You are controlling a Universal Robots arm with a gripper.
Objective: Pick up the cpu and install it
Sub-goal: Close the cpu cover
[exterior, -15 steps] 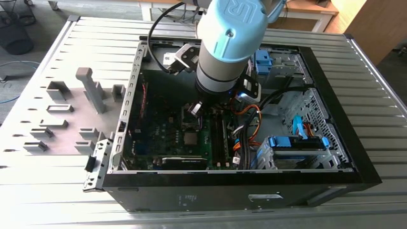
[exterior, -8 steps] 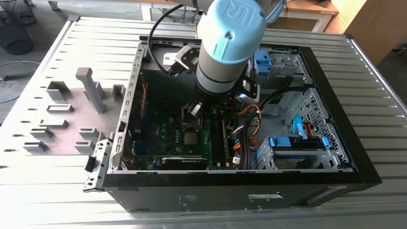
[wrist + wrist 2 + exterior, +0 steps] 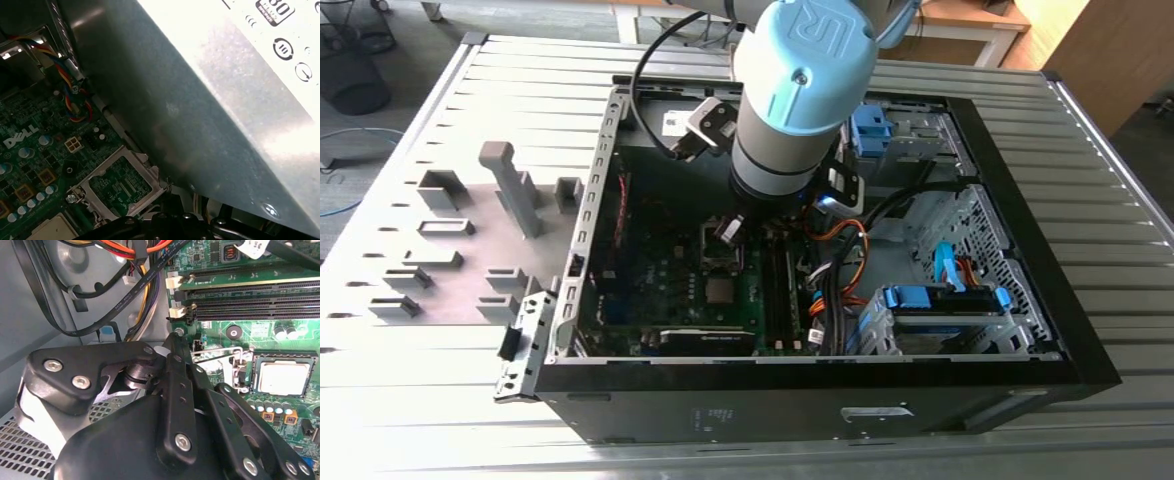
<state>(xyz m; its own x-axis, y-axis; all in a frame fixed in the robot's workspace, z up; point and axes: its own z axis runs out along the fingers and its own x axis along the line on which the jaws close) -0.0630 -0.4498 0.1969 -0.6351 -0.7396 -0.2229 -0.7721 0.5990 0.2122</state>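
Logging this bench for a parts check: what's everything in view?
computer case: one, black, open, on the table
table: one, silver slats, under everything
circuit board: one, green, inside the case
chip: one, silvery, lying in its socket on the board
power supply box: one, grey, beside the socket
cables: several, orange and black, beside the board
drive brackets: two, blue, case's side at the exterior view's right
holder blocks: several, grey, exterior view's left of the case
arm: one, pale blue and grey, reaching into the case
jaws: one pair, black, low over the board near the chip
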